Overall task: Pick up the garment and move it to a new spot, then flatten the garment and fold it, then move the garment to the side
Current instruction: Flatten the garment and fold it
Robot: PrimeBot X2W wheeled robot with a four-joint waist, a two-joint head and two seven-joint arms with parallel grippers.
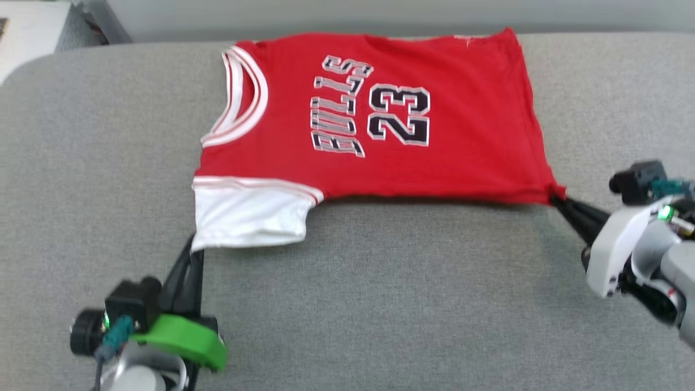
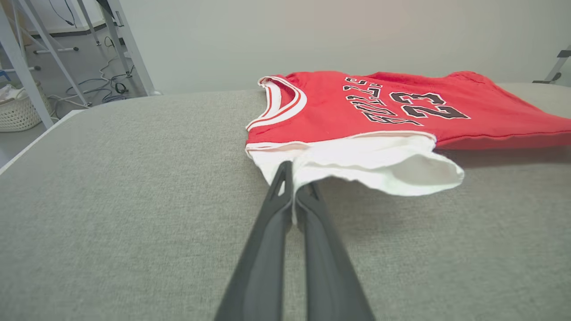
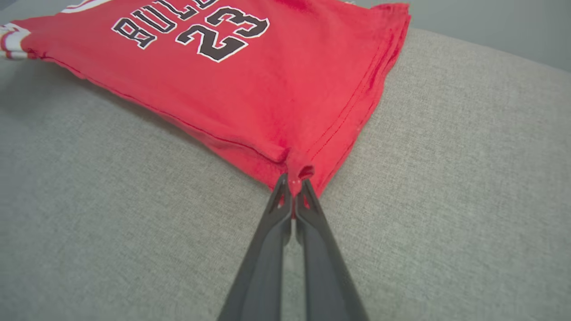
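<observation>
**A:** Grey upholstered surface (image 1: 380,304), pale wall behind it. First entry?

**B:** Item one: the garment (image 1: 380,119). It is red, with the chest print facing up. It is spread sideways just ahead of both sets of fingertips and reaches away from them to the far rim of the surface. Its near edge is lifted slightly, with a shadow underneath.

**A:** Holds on it?

**B:** The left pincer (image 1: 194,245) is closed tight on the corner of the white sleeve (image 2: 357,165). The right pincer (image 1: 557,197) is closed tight on the near hem corner (image 3: 294,171). The cloth runs fairly straight between the two tips.

**A:** Anything beyond?

**B:** A woven basket (image 2: 18,113) and metal frame legs (image 2: 129,49) are on the floor, well off to the left pincer's outer side.

**A:** Status of the job?

**B:** My judgement is that pick-up and relocation look done and flattening is under way. The front lies smooth. The far sleeve is hidden, so I cannot tell whether it is tucked under. I see no clear fold yet. Folding and the final move aside appear outstanding.
</observation>
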